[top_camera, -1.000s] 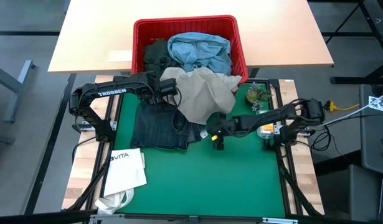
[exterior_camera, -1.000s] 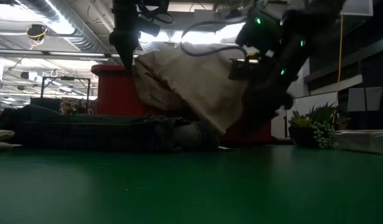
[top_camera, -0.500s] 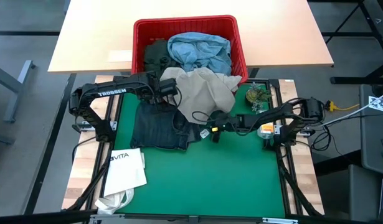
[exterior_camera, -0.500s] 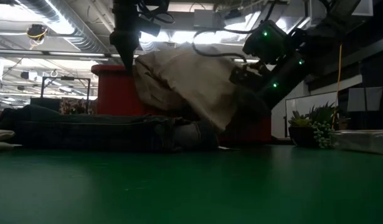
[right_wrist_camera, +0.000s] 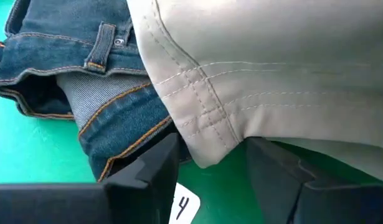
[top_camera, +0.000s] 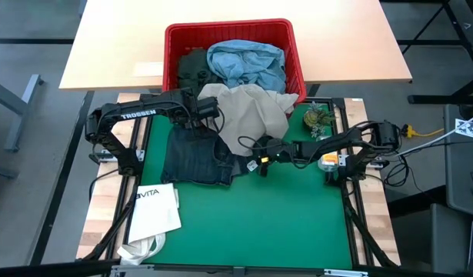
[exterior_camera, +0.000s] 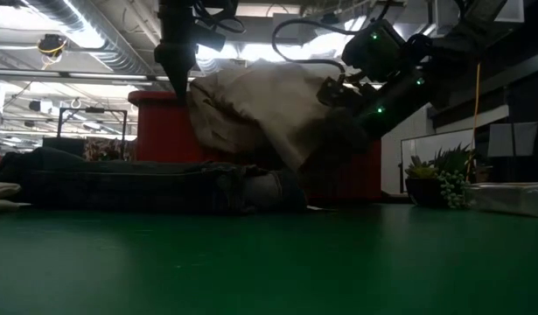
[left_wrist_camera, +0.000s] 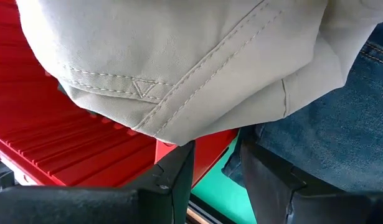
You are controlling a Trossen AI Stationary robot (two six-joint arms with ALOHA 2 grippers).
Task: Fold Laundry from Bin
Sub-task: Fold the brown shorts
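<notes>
The khaki trousers (top_camera: 251, 115) drape from the red bin's near rim (top_camera: 228, 25) down onto the dark navy jeans (top_camera: 194, 158), which lie flat on the green mat. Light blue jeans (top_camera: 244, 61) and a dark green piece (top_camera: 191, 69) lie in the bin. My left gripper (top_camera: 208, 109) stands at the trousers' left edge by the bin and is open. My right gripper (top_camera: 259, 160) is at the trousers' near lower edge, open around a corner. The small light blue cloth is not in view. My left gripper holds nothing; its open fingertips are by a seamed fold on the khaki trousers' left edge (left_wrist_camera: 179, 134). The fingers point down from above (exterior_camera: 181, 83). The cloth is up beside the bin and slopes down from there onto the jeans. My right gripper has the trousers' stitched lower corner (right_wrist_camera: 207, 149) between its two fingers. It comes slanting down from the table's right side (exterior_camera: 334, 131). The corner is lifted off the navy jeans, and the rest of the trousers stays draped and slack.
A white VITA tote bag (top_camera: 155, 208) lies at the mat's near left. A small plant (top_camera: 317, 119) and an orange-and-white object (top_camera: 328, 160) stand at the right edge. A small white tag with a "4" (right_wrist_camera: 185, 205) lies by the jeans. The mat's near half is bare green.
My right gripper has gone up and toward the table's left and far side, into the khaki trousers' lower edge. That edge has risen off the navy jeans and bunched back toward the bin. The trousers' upper part has stayed in place.
</notes>
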